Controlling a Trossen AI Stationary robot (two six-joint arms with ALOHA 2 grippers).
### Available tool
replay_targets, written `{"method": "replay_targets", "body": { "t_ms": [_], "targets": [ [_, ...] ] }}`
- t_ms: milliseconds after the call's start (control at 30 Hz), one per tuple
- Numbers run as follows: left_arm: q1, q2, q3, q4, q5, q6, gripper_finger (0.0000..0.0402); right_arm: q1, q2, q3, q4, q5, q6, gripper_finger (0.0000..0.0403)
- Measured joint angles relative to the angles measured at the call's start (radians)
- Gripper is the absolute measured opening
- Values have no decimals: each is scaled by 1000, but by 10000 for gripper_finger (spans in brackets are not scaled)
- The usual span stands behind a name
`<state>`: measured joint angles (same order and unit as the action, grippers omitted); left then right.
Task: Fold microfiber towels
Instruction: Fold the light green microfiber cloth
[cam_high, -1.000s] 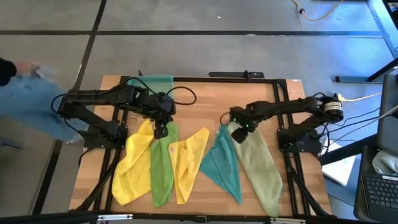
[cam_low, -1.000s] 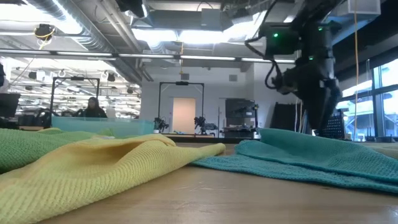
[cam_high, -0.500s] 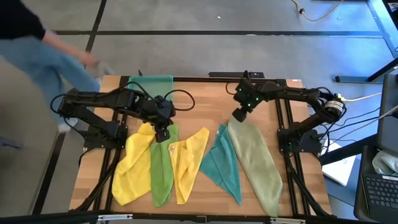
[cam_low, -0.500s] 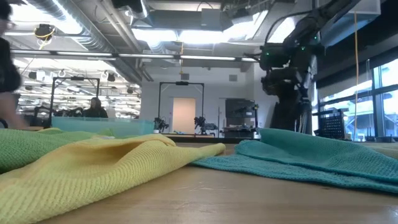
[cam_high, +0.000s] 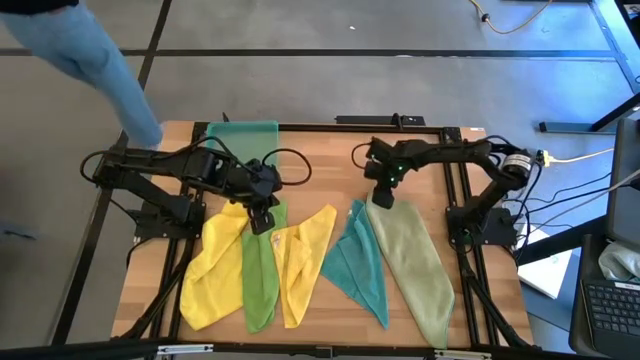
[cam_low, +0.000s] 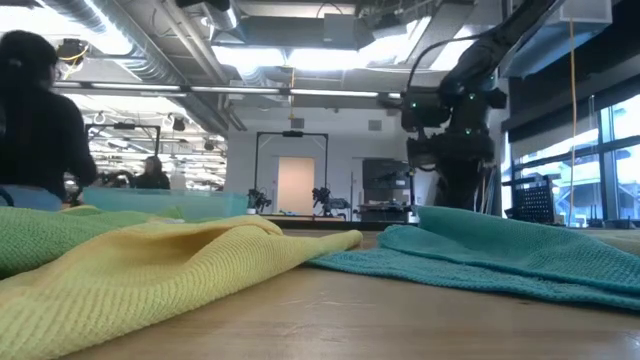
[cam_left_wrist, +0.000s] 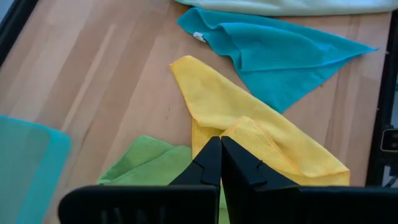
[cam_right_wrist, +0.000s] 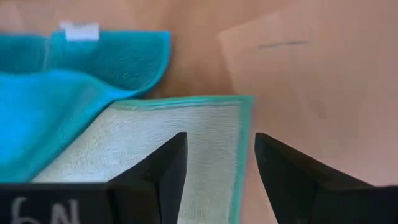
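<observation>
Five towels lie in a row across the near half of the table (cam_high: 320, 150), each drawn out long, running from mid-table toward the near edge. From the left arm's side: a yellow towel (cam_high: 208, 268) slanting outward toward the near-left corner, a green towel (cam_high: 260, 270) running almost straight front to back, a second yellow towel (cam_high: 300, 255) whose far corner points toward the middle of the table, a teal towel (cam_high: 355, 262) narrowing to a point at its near end, and an olive towel (cam_high: 415, 265), the longest, slanting toward the near-right corner. The green overlaps both yellows, and the teal and olive overlap along their shared edge. A small white tag (cam_left_wrist: 199, 37) sits at a corner of the teal towel (nothing on it can be read). The left gripper (cam_high: 262, 212) hangs over the far ends of the green and yellow towels, its fingers (cam_left_wrist: 217, 162) pressed together with nothing visibly between them. The right gripper (cam_high: 384, 192) is just above the far corner of the olive towel, fingers (cam_right_wrist: 165, 171) spread apart, the towel's edge showing in the gap, not gripped. A teal tray (cam_high: 243, 132) lies at the far-left edge. A person (cam_low: 35, 125) is beyond the table on the left arm's side.
</observation>
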<state>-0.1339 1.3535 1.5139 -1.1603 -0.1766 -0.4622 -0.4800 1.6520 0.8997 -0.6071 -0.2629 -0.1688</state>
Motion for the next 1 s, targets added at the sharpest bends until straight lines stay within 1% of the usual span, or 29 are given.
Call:
{"method": "replay_targets", "body": {
  "t_ms": [67,167,233,367,433,500,633,667,800,900,1000],
  "targets": [
    [-1,0,0,0,-2,-20,0,25,17,0,13,8,-37,190],
    [-1,0,0,-3,-3,-38,0,59,50,1,16,65,-73,190],
    [-7,0,0,-11,-4,-51,0,71,66,6,17,101,-78,190],
    [-16,0,0,-11,-3,-58,0,80,85,6,17,109,-40,180],
    [-20,0,0,-11,-6,-60,0,86,85,7,19,116,-13,160],
    [-20,0,0,-11,-15,-60,0,93,78,6,20,128,4,127],
    [-19,0,0,-11,-31,-60,0,100,56,2,8,105,7,29],
    [-17,0,0,-11,-37,-60,0,100,54,0,1,83,8,16],
    [-17,0,0,-11,-43,-59,0,99,54,1,-24,23,16,12],
    [-17,0,0,-11,-43,-59,0,99,43,26,-97,17,14,6],
    [-17,0,0,-10,-49,-42,0,100,-9,86,-128,35,9,5]
  ]
}}
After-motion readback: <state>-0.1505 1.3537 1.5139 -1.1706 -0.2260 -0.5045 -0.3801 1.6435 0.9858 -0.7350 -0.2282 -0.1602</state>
